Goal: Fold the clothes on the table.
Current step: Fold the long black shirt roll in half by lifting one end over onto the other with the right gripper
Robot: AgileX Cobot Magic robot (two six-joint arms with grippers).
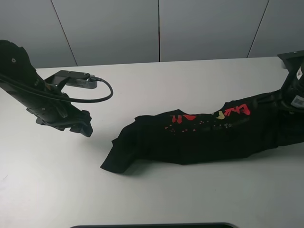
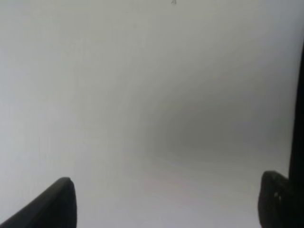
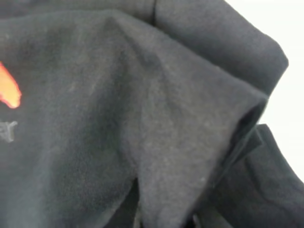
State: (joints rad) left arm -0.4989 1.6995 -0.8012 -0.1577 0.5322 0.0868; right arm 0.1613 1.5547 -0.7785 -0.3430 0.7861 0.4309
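The black T-shirt (image 1: 204, 137) lies bunched and stretched in a long band across the white table (image 1: 156, 85), with red and yellow print (image 1: 183, 117) facing up. One end lies loose near the table's middle (image 1: 114, 161). The other end rises to my right gripper (image 1: 286, 98) at the right edge. Black cloth (image 3: 142, 118) fills the right wrist view and hides the fingers; the gripper appears shut on the shirt. My left gripper (image 1: 84, 128) hovers open and empty over bare table, left of the shirt. Its two fingertips (image 2: 57, 204) show apart in the left wrist view.
Grey wall panels (image 1: 156, 28) stand behind the table's far edge. A black cable (image 1: 102, 92) loops from the left wrist camera. A dark flat object (image 1: 152, 225) shows at the table's near edge. Bare table lies around the left gripper.
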